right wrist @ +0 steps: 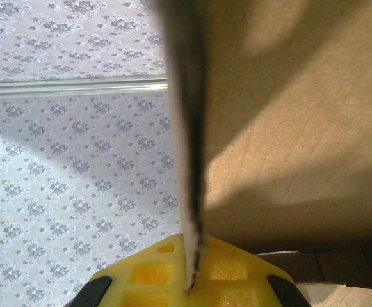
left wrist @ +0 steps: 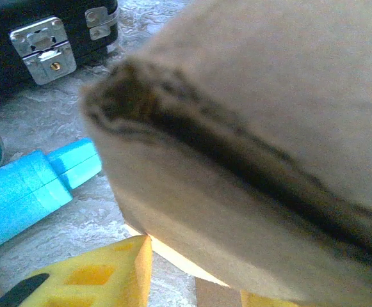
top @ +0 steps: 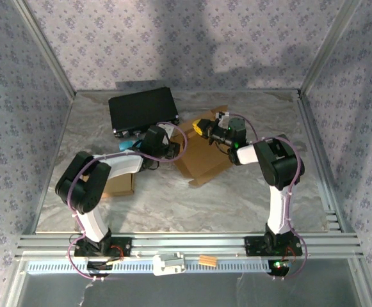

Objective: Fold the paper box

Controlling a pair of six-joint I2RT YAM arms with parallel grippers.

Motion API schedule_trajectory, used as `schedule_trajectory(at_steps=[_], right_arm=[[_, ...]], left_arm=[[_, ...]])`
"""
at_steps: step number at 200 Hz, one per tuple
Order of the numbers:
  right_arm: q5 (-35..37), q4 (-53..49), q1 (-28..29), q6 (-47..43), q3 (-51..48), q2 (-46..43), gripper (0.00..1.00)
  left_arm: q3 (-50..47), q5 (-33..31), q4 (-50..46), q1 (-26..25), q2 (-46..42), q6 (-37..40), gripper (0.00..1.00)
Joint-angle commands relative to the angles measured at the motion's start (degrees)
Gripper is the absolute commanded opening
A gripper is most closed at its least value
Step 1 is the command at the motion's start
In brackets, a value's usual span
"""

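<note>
**Desk:** Where is the paper box [top: 205, 160] placed?

**Caption:** It is seen lying near the middle of the marbled surface [top: 237, 204], flaps spread. It is set between the two arms and just to the right of a black case [top: 141, 109] near the back wall.

**Desk:** How is the right claw [right wrist: 192, 281] pictured?

**Caption:** It is shown clenched on the paper box. In the right wrist view a thin cardboard edge is pinched between the yellow pads [right wrist: 147, 275]. The brown panel is seen rising to the right and patterned wallpaper [right wrist: 70, 192] to the left. From above, this claw is placed at the box's far edge.

**Desk:** And the left claw [top: 173, 149]?

**Caption:** In the top view it is pressed up against the box's left side. In the left wrist view a creased, folded cardboard edge is seen very close to the lens, above a yellow finger [left wrist: 102, 278]. The cardboard is not yet gripped; the jaws are merely parted.

**Desk:** What else is recorded?

**Caption:** A blue foam roll [left wrist: 25, 192] is seen lying on the surface beside the case, whose metal latches [left wrist: 41, 48] are visible. A second piece of brown cardboard [top: 118, 185] is laid beneath the left arm, apart from the box.
</note>
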Motion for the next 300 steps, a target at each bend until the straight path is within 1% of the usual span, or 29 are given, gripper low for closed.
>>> schedule_trajectory(at_steps=[1, 44, 79, 139, 166, 191, 202, 217, 246, 259, 268, 282, 294, 300], right_arm=[[-2.10, -4.22, 1.54, -2.65, -2.36, 1.81, 0.00], [-2.16, -4.50, 1.72, -2.28, -2.01, 2.09, 0.00], [-2.29, -4.77, 1.79, -1.86, -1.46, 2.10, 0.00], [-1.44, -5.26, 2.53, -0.08, -0.31, 2.10, 0.00], [-1.07, -5.19, 2.82, 0.45, 0.17, 2.23, 0.00], [-0.94, -5.01, 2.84, 0.97, 0.45, 2.36, 0.00], [-0.96, -5.01, 2.84, 1.06, 0.46, 2.43, 0.00], [-0.97, -4.93, 2.84, 1.32, 0.54, 2.44, 0.00], [-0.44, -5.33, 2.69, 1.48, 0.71, 1.86, 0.00], [0.28, -6.28, 2.54, 1.46, 0.48, 0.79, 0.00], [0.95, -8.03, 2.31, 1.12, 0.30, -0.54, 0.07], [2.33, -12.70, 1.52, -0.65, -0.19, -4.16, 0.23], [3.80, -21.55, 0.63, -4.02, -0.27, -8.89, 0.38], [4.45, -27.13, 0.03, -6.05, 0.05, -11.56, 0.43]], left_arm=[[2.31, -4.19, 2.06, 0.34, 1.44, -2.29, 0.39], [3.51, -7.22, 2.23, -0.89, 2.38, -2.90, 0.40], [4.54, -11.22, 2.02, -1.87, 3.44, -4.48, 0.36], [6.86, -16.55, 1.79, -3.84, 5.65, -6.88, 0.25], [9.05, -19.62, -0.48, -5.13, 6.60, -7.87, 0.19], [11.33, -22.03, -3.90, -5.76, 8.08, -10.73, 0.15], [12.00, -23.29, -5.06, -5.90, 8.57, -11.71, 0.11], [12.54, -24.31, -6.16, -6.05, 9.15, -12.82, 0.00], [12.83, -25.35, -6.81, -6.41, 8.79, -13.88, 0.00], [13.47, -26.03, -8.54, -6.44, 8.36, -14.76, 0.00], [14.00, -26.25, -10.14, -6.50, 7.92, -15.34, 0.00], [14.95, -26.19, -12.79, -6.51, 6.97, -15.99, 0.00], [16.36, -25.73, -16.75, -6.40, 6.05, -16.34, 0.00], [17.45, -25.19, -19.43, -6.26, 5.66, -16.85, 0.00]])
